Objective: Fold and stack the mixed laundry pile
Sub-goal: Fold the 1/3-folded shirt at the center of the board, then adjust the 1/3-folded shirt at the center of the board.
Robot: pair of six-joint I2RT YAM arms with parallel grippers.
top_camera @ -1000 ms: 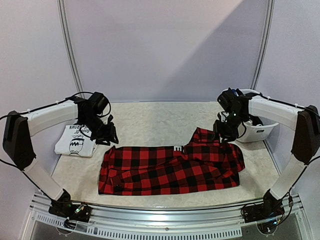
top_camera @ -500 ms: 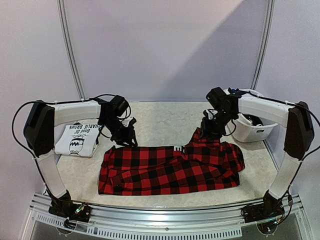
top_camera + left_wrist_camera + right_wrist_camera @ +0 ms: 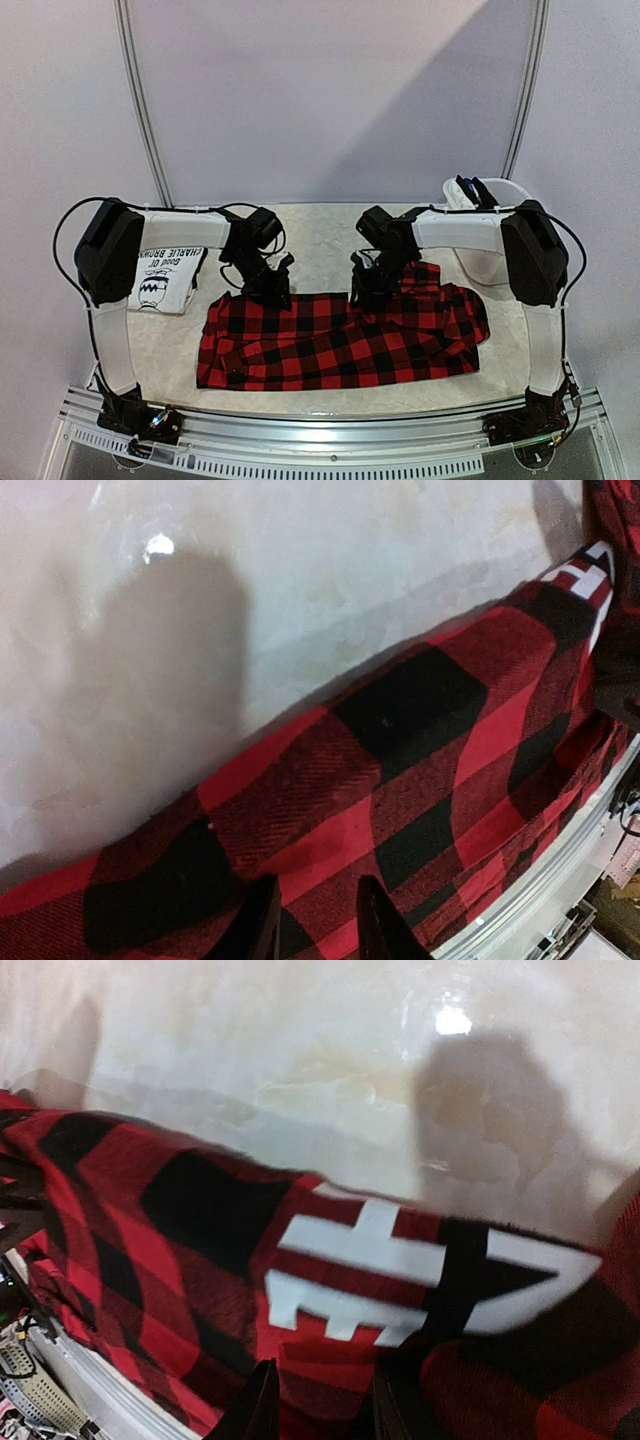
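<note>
A red-black plaid garment (image 3: pixel 340 340) lies spread flat across the middle of the table. Its white lettering (image 3: pixel 370 1270) sits at the far edge. My left gripper (image 3: pixel 272 290) is down on the plaid's far edge, left of centre. In the left wrist view the plaid (image 3: pixel 400 710) lies flat under this gripper (image 3: pixel 318 878), whose jaws are narrowly open. My right gripper (image 3: pixel 362 290) is low over the lettering. Its fingers stand apart over the plaid (image 3: pixel 200 1210) in the right wrist view, with the gripper (image 3: pixel 325 1364) open. A folded white T-shirt (image 3: pixel 160 285) with black print lies at the left.
A white plastic tub (image 3: pixel 492 265) stands at the back right, mostly behind the right arm, with dark and blue pieces (image 3: pixel 468 186) showing at its top. A metal rail (image 3: pixel 330 425) runs along the near table edge. Light walls close in the back and sides.
Both arms have swung inward from the table's sides and come down onto the plaid's far edge. Both pairs of jaws have narrowed. The plaid's raised right corner lies as it did before.
</note>
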